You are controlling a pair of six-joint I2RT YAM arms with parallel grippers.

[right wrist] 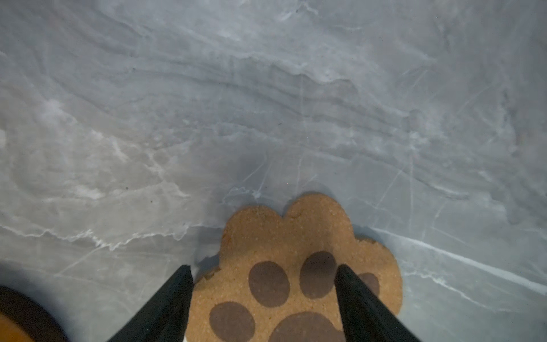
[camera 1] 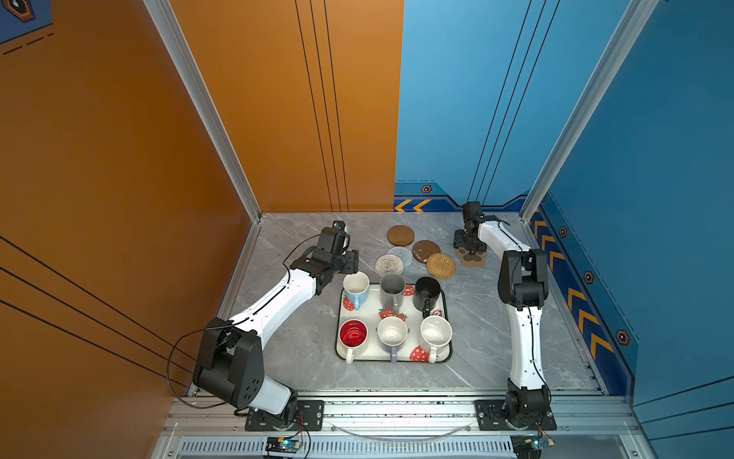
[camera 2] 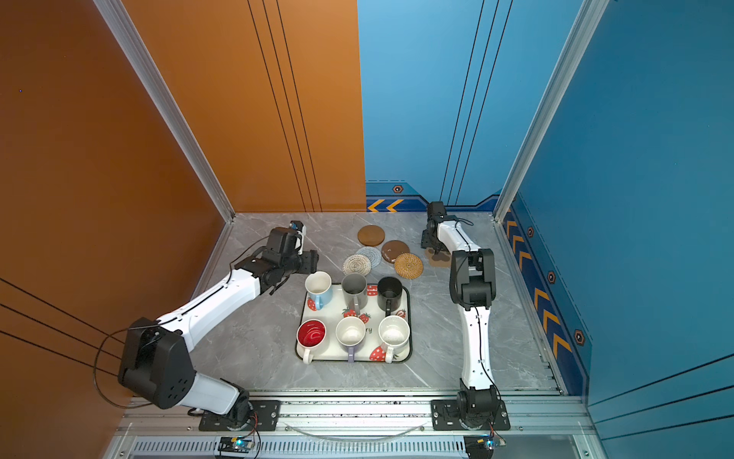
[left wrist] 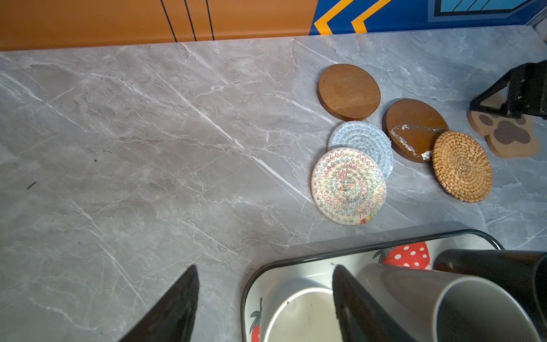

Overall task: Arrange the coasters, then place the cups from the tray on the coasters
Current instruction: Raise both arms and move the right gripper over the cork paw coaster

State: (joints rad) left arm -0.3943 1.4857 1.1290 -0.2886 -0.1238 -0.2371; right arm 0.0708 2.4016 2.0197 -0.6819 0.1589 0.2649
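While the right gripper [right wrist: 263,268] hangs low over the paw coaster [right wrist: 296,237], its fingers are spread, one above the toe prints and one at the edge, pinching nothing. That coaster lies flat on the table [right wrist: 148,118], just apart from the other coasters [camera 1: 401,235] bunched beyond the tray [camera 1: 371,357]. It looks thin, stiff and light, likely to skate on smooth marble, so I'd pinch edge to edge across the lobes. Left gripper [left wrist: 265,268] is spread too, empty, beside the light blue mug [camera 1: 356,288]. All six cups [camera 1: 392,332] sit on the tray.
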